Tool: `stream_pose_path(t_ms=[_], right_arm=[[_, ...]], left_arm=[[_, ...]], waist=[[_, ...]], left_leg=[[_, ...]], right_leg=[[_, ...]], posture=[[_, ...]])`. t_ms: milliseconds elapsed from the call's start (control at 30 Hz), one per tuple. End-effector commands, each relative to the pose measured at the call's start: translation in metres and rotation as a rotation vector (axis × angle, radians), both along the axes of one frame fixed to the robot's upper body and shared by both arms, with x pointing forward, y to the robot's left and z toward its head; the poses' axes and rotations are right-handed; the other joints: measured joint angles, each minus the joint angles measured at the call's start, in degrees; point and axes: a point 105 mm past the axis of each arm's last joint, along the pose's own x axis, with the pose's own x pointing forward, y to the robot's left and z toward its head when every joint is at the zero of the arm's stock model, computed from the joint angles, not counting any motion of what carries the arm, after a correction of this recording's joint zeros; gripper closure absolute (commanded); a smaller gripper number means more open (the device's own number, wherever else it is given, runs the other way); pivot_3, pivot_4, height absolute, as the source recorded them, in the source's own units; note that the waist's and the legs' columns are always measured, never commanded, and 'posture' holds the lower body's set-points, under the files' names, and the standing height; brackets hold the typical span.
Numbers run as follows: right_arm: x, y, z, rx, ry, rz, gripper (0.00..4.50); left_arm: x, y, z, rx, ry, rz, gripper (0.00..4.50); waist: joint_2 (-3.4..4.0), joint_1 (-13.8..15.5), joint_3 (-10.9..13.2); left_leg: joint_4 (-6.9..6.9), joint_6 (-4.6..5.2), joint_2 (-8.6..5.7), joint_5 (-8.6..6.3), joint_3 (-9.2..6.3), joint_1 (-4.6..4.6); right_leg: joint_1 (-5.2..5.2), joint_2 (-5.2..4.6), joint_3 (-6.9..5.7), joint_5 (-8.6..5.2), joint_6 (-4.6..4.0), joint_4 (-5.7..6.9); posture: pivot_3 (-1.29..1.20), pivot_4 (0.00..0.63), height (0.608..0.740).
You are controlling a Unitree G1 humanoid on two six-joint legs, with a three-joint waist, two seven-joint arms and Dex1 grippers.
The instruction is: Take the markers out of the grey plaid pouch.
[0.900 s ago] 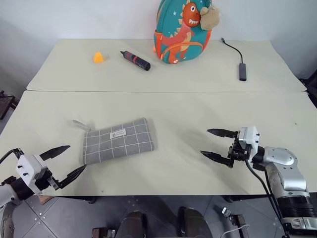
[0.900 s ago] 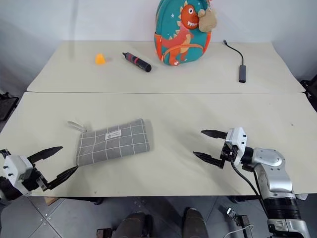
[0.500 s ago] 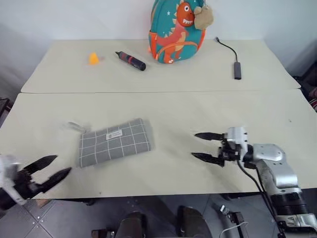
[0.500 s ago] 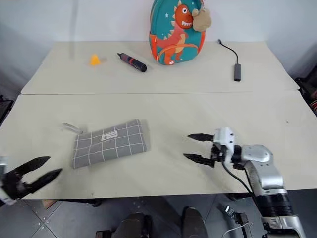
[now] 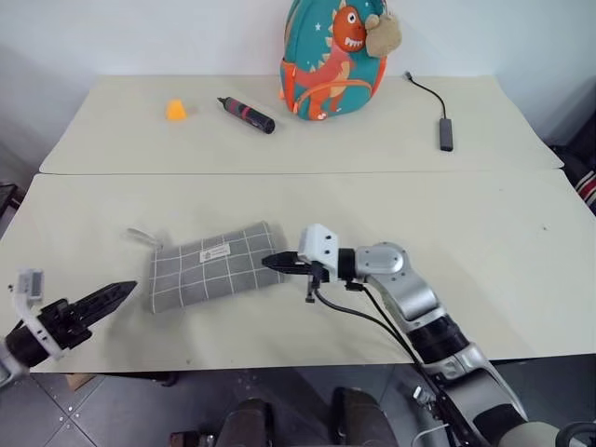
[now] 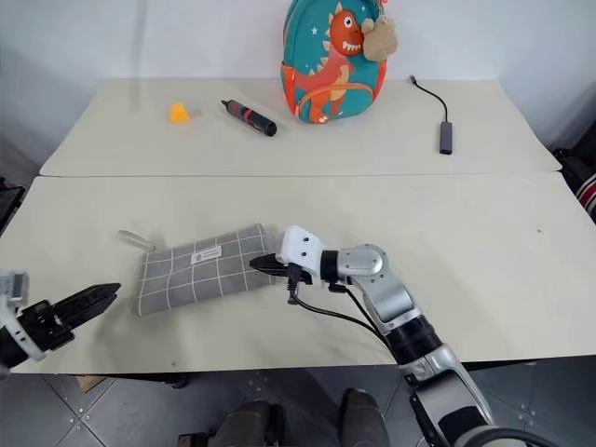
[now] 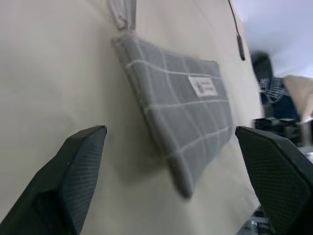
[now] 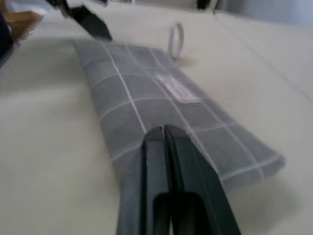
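Left eye view: we see the grey plaid pouch [image 5: 219,265] lying flat on the near counter [image 5: 466,242], its small white label patch facing up and a loop tab at its left end. The right gripper [image 5: 276,263] reaches across to the pouch's right end, its two black fingers pressed together with their tips at the fabric edge; in the right wrist view the fingers [image 8: 168,161] lie over the plaid cloth with nothing visibly between them. The left gripper [image 5: 104,300] hovers just beside the pouch's left end, apart from it; the left wrist view shows its fingers [image 7: 73,181] spread wide with the pouch framed between them.

We judge the step in hand to be pinning and opening the pouch. Done well, the left gripper would close on the left end near the loop to hold it, while the right finds the opening at the other end without dragging the pouch along the counter.

The pouch appears closed; we cannot see its opening, lining or any markers inside. On the far counter stand a teal dinosaur backpack [image 5: 335,58], a black marker with a red band [image 5: 246,114], a small orange object [image 5: 175,110] and a cable adapter [image 5: 446,131], all well apart from the pouch.
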Motion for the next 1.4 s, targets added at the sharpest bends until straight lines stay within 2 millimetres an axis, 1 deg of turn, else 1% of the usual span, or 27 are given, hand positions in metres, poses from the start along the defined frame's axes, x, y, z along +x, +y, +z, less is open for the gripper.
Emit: stream_pose_path(t_ms=[33,100,167,300,400,500,600,733,833,967,1100,1267,1367,1400], right_arm=[[0.002,0.009,0.002,-0.02,-0.036,0.027,4.45],[0.002,0.01,-0.011,-0.101,-0.045,0.056,4.45],[0.002,0.009,-0.019,-0.154,-0.054,0.084,4.45],[0.003,0.007,-0.023,-0.185,-0.071,0.11,4.45],[0.004,0.004,-0.024,-0.194,-0.082,0.109,4.45],[0.005,0.001,-0.025,-0.206,-0.095,0.112,4.45],[0.007,-0.004,-0.026,-0.223,-0.115,0.109,4.45],[0.008,-0.007,-0.026,-0.224,-0.122,0.099,4.45],[0.009,-0.009,-0.025,-0.228,-0.13,0.097,4.5],[0.011,-0.011,-0.023,-0.233,-0.142,0.089,4.5],[0.013,-0.013,-0.022,-0.234,-0.149,0.083,4.5],[0.012,-0.014,-0.021,-0.234,-0.158,0.09,4.5],[0.007,-0.015,-0.015,-0.198,-0.156,0.129,4.5],[0.004,-0.018,-0.009,-0.159,-0.142,0.149,4.5]], left_arm=[[0.005,-0.001,0.008,-0.007,0.04,-0.029,0.0],[0.01,-0.004,0.006,-0.001,0.095,-0.06,0.0],[0.014,-0.005,0.002,0.016,0.151,-0.08,0.0],[0.019,-0.012,0.009,-0.043,0.185,-0.144,0.0],[0.026,-0.01,0.003,-0.018,0.227,-0.144,0.0],[0.028,-0.015,0.004,-0.045,0.246,-0.179,0.0],[0.036,-0.018,0.004,-0.075,0.24,-0.187,0.0],[0.041,-0.025,0.001,-0.088,0.234,-0.214,0.0],[0.042,-0.027,-0.003,-0.087,0.246,-0.223,0.63],[0.042,-0.029,-0.005,-0.095,0.247,-0.232,1.64],[0.042,-0.027,-0.007,-0.094,0.245,-0.225,2.88],[0.035,-0.034,-0.002,-0.116,0.238,-0.28,4.41],[0.032,-0.041,0.004,-0.144,0.204,-0.316,4.47],[0.031,-0.045,0.007,-0.145,0.191,-0.332,4.47]], waist=[[-0.02,-0.6,0.0],[-0.02,-1.1,0.0],[-0.02,-1.2,0.0],[-0.03,-1.5,0.0],[-0.03,-1.7,0.0],[-0.03,-1.9,0.0],[-0.03,-1.9,0.0],[-0.03,-1.8,0.0],[-0.03,-1.8,0.0],[-0.04,-1.8,0.0],[-0.04,-1.8,0.0],[-0.04,-1.8,0.0],[-0.04,-1.8,0.0],[-0.04,-1.7,0.0]], left_leg=[[-0.01,0.0,-0.01,0.0,-0.01,-0.01],[-0.01,-0.02,-0.03,0.0,-0.08,-0.01],[-0.01,-0.05,-0.04,0.03,-0.07,0.02],[-0.01,-0.1,0.0,0.05,-0.02,0.07],[-0.02,-0.11,0.01,0.05,-0.02,0.08],[-0.01,-0.13,0.0,0.06,-0.01,0.12],[-0.01,-0.12,0.0,0.06,-0.02,0.16],[0.01,-0.13,-0.01,0.06,-0.03,0.17],[0.02,-0.13,-0.01,0.06,-0.03,0.17],[0.02,-0.13,0.0,0.06,-0.03,0.16],[0.04,-0.12,0.0,0.06,-0.04,0.16],[0.04,-0.12,0.0,0.06,-0.04,0.15],[0.04,-0.12,0.01,0.06,-0.04,0.14],[0.04,-0.12,0.02,0.06,-0.05,0.14]], right_leg=[[-0.03,0.0,-0.04,0.0,0.0,0.02],[-0.02,0.01,-0.14,0.0,-0.01,0.08],[-0.01,0.01,-0.22,-0.02,-0.03,0.08],[0.0,0.02,-0.37,-0.03,-0.06,0.1],[0.0,0.01,-0.46,-0.03,-0.06,0.13],[0.05,0.01,-0.48,-0.03,-0.06,0.13],[0.1,0.01,-0.48,-0.03,-0.06,0.14],[0.13,0.0,-0.48,-0.03,-0.06,0.14],[0.13,-0.01,-0.48,-0.03,-0.06,0.14],[0.13,-0.01,-0.49,-0.03,-0.06,0.14],[0.13,-0.01,-0.49,-0.03,-0.06,0.14],[0.13,-0.02,-0.49,-0.03,-0.06,0.13],[0.12,-0.03,-0.48,-0.03,-0.06,0.14],[0.13,-0.03,-0.48,-0.03,-0.06,0.13]], posture=[[0.0,0.15,0.74],[0.0,0.15,0.74],[0.0,0.15,0.74],[0.0,0.15,0.74],[0.0,0.15,0.74],[0.0,0.15,0.74],[0.0,0.15,0.74],[0.0,0.15,0.74],[0.0,0.15,0.74],[0.0,0.15,0.74],[0.0,0.15,0.74],[0.0,0.15,0.74],[0.0,0.15,0.74],[0.0,0.15,0.74]])
